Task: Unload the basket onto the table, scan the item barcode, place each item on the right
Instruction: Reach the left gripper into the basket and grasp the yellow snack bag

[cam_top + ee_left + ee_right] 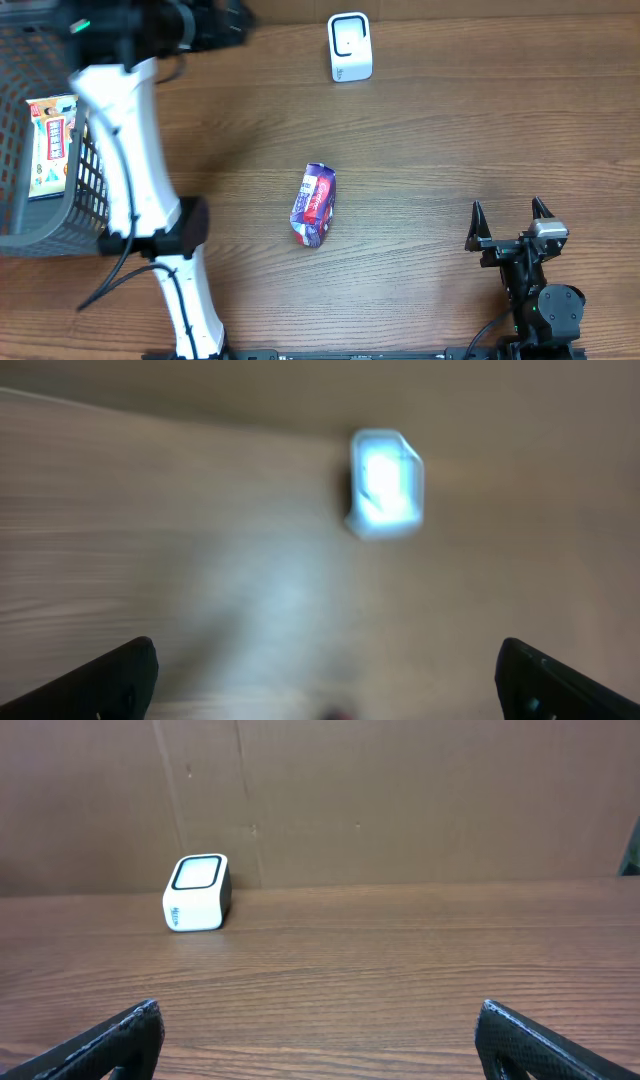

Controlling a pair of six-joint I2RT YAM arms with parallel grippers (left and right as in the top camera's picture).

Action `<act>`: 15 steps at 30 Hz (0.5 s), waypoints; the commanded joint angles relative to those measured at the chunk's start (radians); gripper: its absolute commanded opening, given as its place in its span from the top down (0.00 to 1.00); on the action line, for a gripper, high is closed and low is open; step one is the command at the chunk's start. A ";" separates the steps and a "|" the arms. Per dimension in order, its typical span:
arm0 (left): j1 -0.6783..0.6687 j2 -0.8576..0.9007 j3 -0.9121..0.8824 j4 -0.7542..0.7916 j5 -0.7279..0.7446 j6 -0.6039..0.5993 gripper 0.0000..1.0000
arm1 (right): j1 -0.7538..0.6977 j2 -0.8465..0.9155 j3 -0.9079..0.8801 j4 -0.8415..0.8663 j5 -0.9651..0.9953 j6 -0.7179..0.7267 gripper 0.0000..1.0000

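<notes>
The item, a purple and red packet (314,205), lies flat at the middle of the wooden table. A white barcode scanner (350,47) stands at the far edge; it also shows blurred in the left wrist view as the scanner (385,485) and sharp in the right wrist view as the scanner (197,893). My left gripper (232,22) hangs high at the back left, to the left of the scanner, open and empty (325,680). Low at the front right, my right gripper (510,218) rests open with nothing between its fingers (320,1035).
A grey mesh basket (20,215) stands at the left edge with a snack box (52,145) inside. The white left arm (125,150) crosses in front of the basket. A brown cardboard wall (400,800) backs the table.
</notes>
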State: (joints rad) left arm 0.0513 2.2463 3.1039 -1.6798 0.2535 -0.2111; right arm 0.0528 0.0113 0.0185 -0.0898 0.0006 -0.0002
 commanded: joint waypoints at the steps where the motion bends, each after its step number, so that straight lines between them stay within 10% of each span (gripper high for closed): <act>1: 0.163 -0.044 0.029 -0.010 -0.199 -0.138 0.00 | -0.003 -0.007 -0.011 0.006 0.006 -0.005 0.00; 9: 0.487 -0.057 -0.016 -0.010 -0.142 -0.120 0.00 | -0.003 -0.007 -0.011 0.006 0.006 -0.005 0.00; 15: 0.552 -0.056 -0.178 -0.008 -0.425 -0.077 0.00 | -0.003 -0.007 -0.010 0.006 0.006 -0.005 0.00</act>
State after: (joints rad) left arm 0.6022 2.1971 2.9967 -1.6844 0.0063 -0.3115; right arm 0.0528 0.0113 0.0185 -0.0898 0.0006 -0.0002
